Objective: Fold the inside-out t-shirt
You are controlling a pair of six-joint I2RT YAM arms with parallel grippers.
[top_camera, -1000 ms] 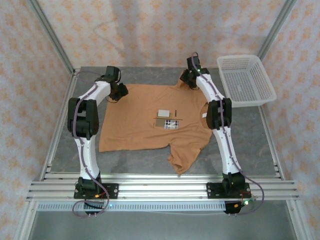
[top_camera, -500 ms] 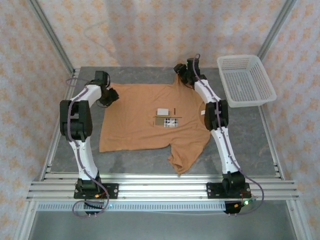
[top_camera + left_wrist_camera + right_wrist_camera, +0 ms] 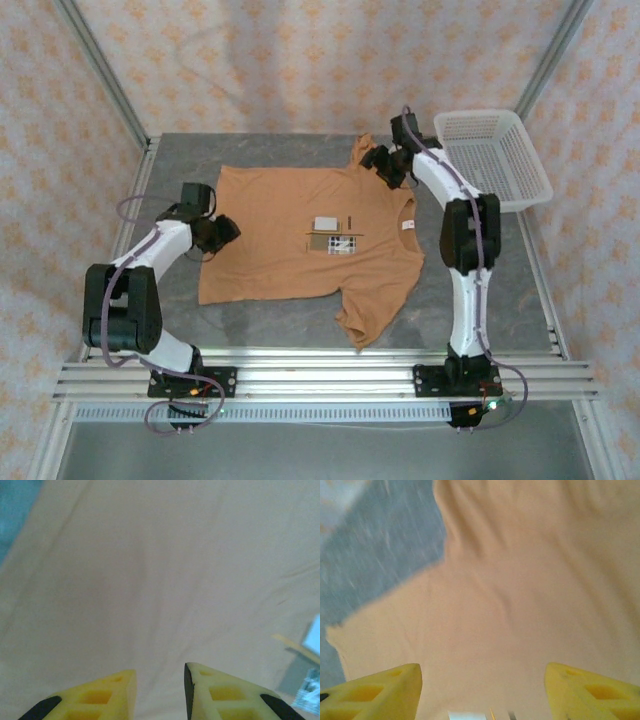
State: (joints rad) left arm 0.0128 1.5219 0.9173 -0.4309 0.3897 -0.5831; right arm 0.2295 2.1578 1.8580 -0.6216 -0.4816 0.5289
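Note:
The tan inside-out t-shirt (image 3: 290, 240) lies spread flat on the grey table, neck to the right, with a white label (image 3: 326, 223) and a checked patch (image 3: 343, 246) at its middle. One sleeve (image 3: 365, 322) points toward the near edge. My left gripper (image 3: 222, 232) hovers at the shirt's left edge; in the left wrist view it (image 3: 160, 692) is open over bare cloth with nothing between the yellow fingers (image 3: 107, 695). My right gripper (image 3: 381, 164) is over the far sleeve, and in the right wrist view it (image 3: 482, 690) is wide open above the cloth (image 3: 520, 605).
A white mesh basket (image 3: 495, 155) sits at the far right corner of the table. Grey tabletop (image 3: 170, 170) borders the shirt on the left and far side. Aluminium rails (image 3: 320, 378) run along the near edge.
My left gripper has drawn back from the shirt's far-left corner toward the near left, along the hem. My right gripper has shifted slightly nearer. The shirt's far edge now lies uncovered.

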